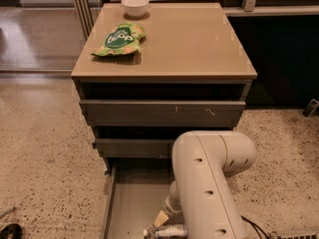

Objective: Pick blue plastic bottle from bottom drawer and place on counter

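Starting big: tan counter (199, 44), the worktop of the grey cabinet, across the top of shot, glossy, bare over centre and right. Next in size, white robot arm (209, 183), filling lower right, bent over the cabinet front and reaching down into the bottom drawer (127, 208). Pulled out toward camera, that drawer, plain grey floor showing on its left half. Above it, two upper drawers (159, 112), top one a little out, middle one less so. Back on the worktop: green snack bag (119, 39) at left rear, white bowl (135, 5) at the rear edge just behind it. Neither the target, both well apart from the action.

Now the small stuff, the key bit. Blue plastic bottle (169, 231) at the very bottom of shot, inside the bottom drawer, lying flat on the floor. Long axis left-right across the drawer, white cap to the left of shot, other end tucked under the arm. Gripper (161, 220) right there, just above the bottle and a touch toward the cabinet, set over it from the top and, by the look of it, across the long axis. Touching or just clear? Can't tell, arm in the way. Same for grip state: wide, narrow or clamped on, can't tell. Prob. the grasp step; lift not yet done, worktop well up and back from the bottle.
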Robot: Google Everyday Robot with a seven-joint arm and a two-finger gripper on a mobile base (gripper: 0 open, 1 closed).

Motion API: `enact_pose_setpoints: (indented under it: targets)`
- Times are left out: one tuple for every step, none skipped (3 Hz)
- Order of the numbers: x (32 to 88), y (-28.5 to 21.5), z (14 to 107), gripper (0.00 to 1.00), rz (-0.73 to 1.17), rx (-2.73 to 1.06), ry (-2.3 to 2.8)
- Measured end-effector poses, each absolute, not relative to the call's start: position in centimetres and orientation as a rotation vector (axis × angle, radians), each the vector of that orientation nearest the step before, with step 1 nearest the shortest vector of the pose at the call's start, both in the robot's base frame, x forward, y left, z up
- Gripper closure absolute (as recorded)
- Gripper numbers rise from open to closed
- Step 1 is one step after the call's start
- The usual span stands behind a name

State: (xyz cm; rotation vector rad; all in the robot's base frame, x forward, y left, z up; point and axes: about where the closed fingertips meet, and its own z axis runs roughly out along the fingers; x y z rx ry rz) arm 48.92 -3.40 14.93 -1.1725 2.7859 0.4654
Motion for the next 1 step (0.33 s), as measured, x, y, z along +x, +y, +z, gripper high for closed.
enact_pose_setpoints:
  targets:
    - [48.92,-3.4,14.93,0.0,0.465,-1.173,2.786]
